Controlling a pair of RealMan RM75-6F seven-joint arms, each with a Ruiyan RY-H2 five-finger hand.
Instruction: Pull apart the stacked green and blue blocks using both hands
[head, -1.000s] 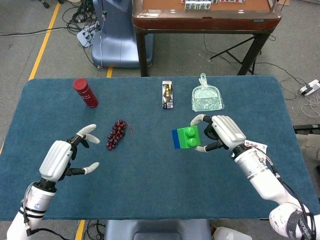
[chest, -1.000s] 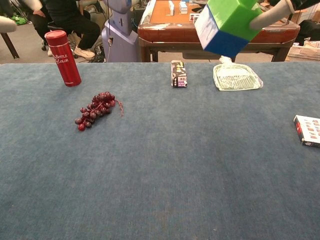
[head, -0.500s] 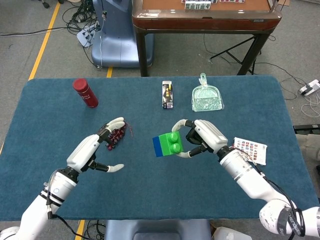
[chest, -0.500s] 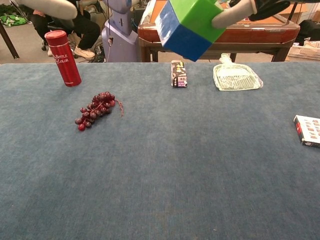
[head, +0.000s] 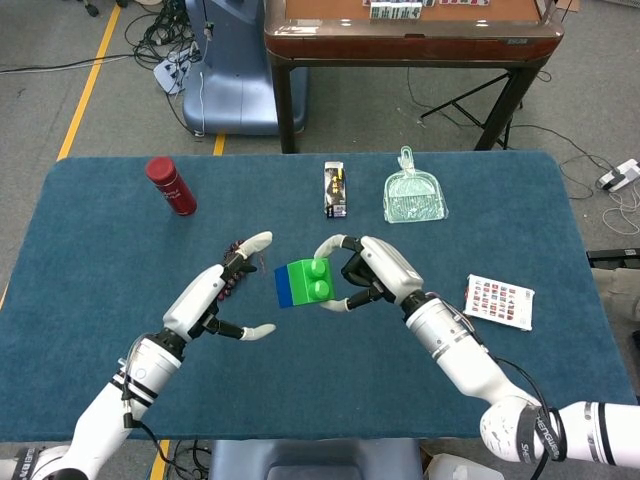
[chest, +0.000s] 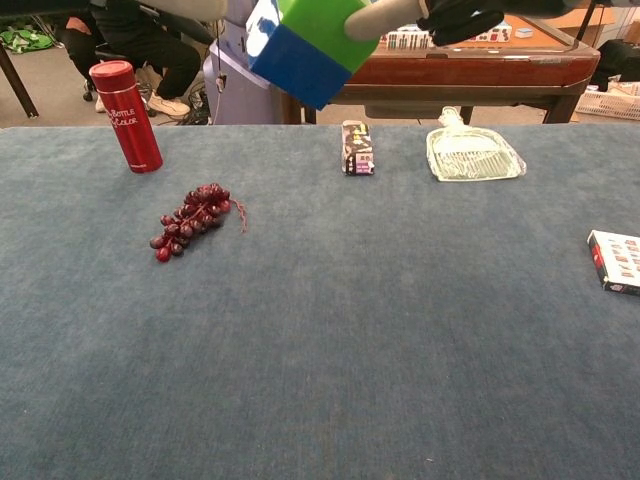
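My right hand (head: 372, 276) grips the green block (head: 314, 279) (blue block (head: 284, 287) joined on its left); my left hand (head: 222, 297), fingers spread wide and empty, hovers just beside them.

a: what's out past the left hand (head: 215, 300)?
b: a bunch of dark red grapes (chest: 190, 221), lying flat on the blue table (head: 100, 260), partly hidden behind its fingertips in the head view. further off, up and to its left, a red bottle (head: 171, 186) stands upright.

a: and by the right hand (head: 375, 272)?
b: beyond it, near the far edge, a small dark packet (head: 336, 190) and a clear green dustpan (head: 415, 195) sit near each other, apart. to its right a printed card (head: 498, 301) lies flat.

a: anything off the table?
b: a brown wooden table (head: 410, 35) behind it.
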